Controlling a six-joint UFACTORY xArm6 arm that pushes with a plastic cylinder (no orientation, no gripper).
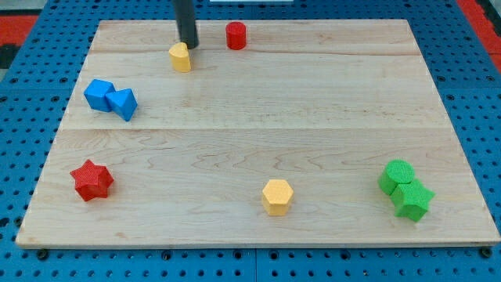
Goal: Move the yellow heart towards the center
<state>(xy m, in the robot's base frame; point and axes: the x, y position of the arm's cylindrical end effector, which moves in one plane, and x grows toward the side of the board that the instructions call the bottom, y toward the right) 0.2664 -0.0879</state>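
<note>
Near edge: red star (91, 180) left, yellow hexagon (277, 196) middle, two touching green blocks (405, 189) right.
Left side: two touching blue blocks (110, 98).
Yellow heart (181, 57): far left of centre on the wooden board (313, 110).
My tip (188, 45): bare rod, touching the heart's far side.
Red cylinder (236, 36): far edge, right of tip.

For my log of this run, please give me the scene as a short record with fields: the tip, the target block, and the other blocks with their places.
tip: my tip, just above the yellow heart, at or very near its upper edge
target: yellow heart, near the view's top, left of middle
top: red cylinder
left: two blue blocks, touching
bottom left: red star
bottom middle: yellow hexagon
bottom right: two green blocks, touching
</note>
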